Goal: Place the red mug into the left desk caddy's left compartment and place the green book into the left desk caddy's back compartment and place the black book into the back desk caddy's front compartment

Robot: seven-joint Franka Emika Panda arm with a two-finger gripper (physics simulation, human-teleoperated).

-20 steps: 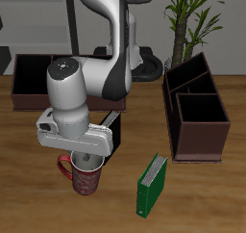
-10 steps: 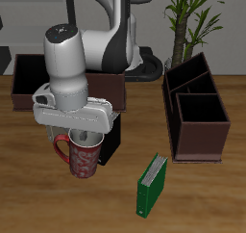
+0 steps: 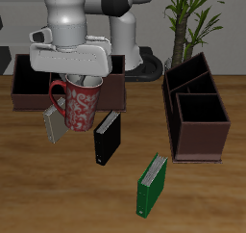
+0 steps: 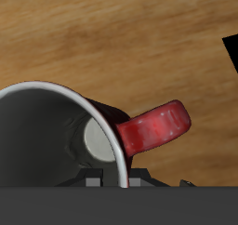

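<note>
My gripper (image 3: 83,82) is shut on the rim of the red mug (image 3: 81,106) and holds it upright, well above the table. In the wrist view the mug's dark inside (image 4: 42,140) and red handle (image 4: 154,127) fill much of the frame, with one fingertip (image 4: 99,142) inside the rim. The black book (image 3: 107,137) stands on the table just in front of the mug. Nearer the front edge stands the green book (image 3: 150,184). The right desk caddy (image 3: 200,141) is a dark brown box with open compartments. The arm partly hides the back desk caddy (image 3: 21,85).
A grey book (image 3: 53,123) stands tilted beside the mug, below it. A potted plant (image 3: 188,15) rises behind the right desk caddy. The robot's base (image 3: 142,59) stands between the two caddies.
The gripper has risen with the red mug, lifting it off the table and carrying it farther back. The black book and a grey book, partly hidden before, now show more fully.
</note>
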